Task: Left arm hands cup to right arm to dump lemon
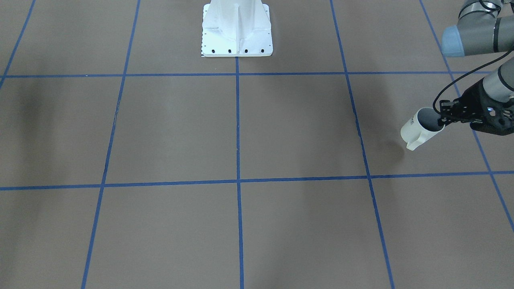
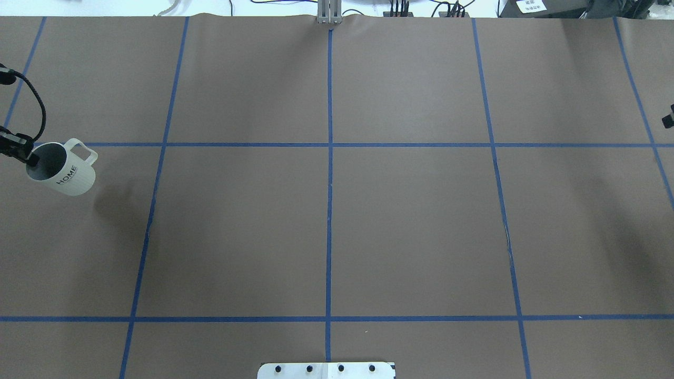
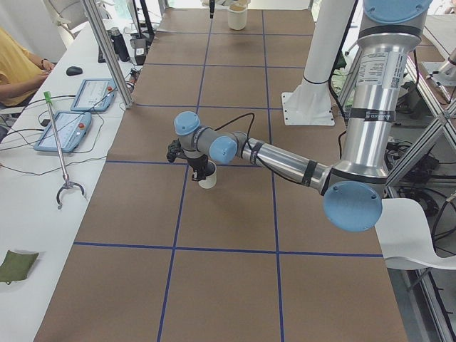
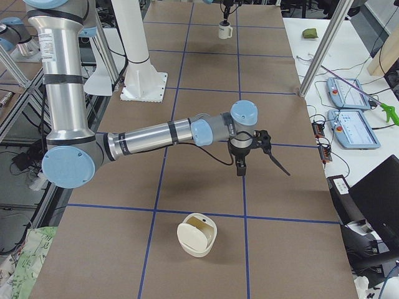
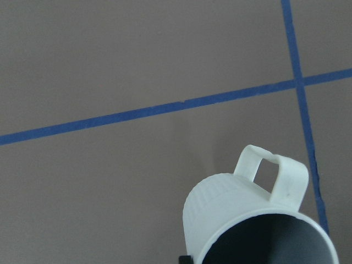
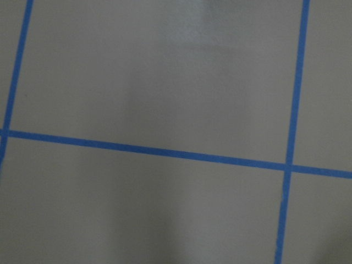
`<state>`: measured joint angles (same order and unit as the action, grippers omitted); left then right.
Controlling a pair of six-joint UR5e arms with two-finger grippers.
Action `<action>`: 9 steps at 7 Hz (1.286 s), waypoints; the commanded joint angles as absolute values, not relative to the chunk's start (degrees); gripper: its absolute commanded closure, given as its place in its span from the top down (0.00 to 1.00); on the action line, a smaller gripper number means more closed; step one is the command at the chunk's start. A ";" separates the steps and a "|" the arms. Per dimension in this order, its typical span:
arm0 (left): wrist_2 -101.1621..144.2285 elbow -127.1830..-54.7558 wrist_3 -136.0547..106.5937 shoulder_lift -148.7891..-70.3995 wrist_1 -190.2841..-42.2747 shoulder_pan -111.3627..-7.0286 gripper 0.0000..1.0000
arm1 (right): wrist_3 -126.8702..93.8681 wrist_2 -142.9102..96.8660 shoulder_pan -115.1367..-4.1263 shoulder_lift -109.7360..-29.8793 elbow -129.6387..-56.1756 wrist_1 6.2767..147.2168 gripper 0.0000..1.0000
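The cream-white cup (image 1: 419,130), lettered "HOME" (image 2: 63,171), hangs tilted above the table at my left end. My left gripper (image 1: 441,119) is shut on its rim, one finger inside. It also shows in the overhead view (image 2: 26,157) and the exterior left view (image 3: 198,169). The left wrist view shows the cup (image 5: 236,212), its handle and part of its grey inside. The lemon does not show. My right gripper (image 4: 259,165) hovers over the table's other end, far from the cup (image 4: 224,30). I cannot tell whether it is open or shut.
The white robot pedestal (image 1: 237,30) stands at the table's middle near edge. A cream tub (image 4: 198,235) sits at the table's right end, near my right gripper. Teach pendants (image 4: 349,93) and an operator (image 3: 18,68) are on a side bench. Blue tape lines grid the brown table.
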<state>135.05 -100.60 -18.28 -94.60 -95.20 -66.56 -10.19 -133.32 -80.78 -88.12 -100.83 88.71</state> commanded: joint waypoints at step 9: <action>135.44 -100.55 -17.84 -89.65 -99.49 -66.62 0.00 | -6.06 -135.97 -84.46 -93.60 -101.34 89.47 1.00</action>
<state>135.58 -100.87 -17.85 -89.60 -99.11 -66.73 -6.06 -135.86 -84.47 -93.65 -101.27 89.60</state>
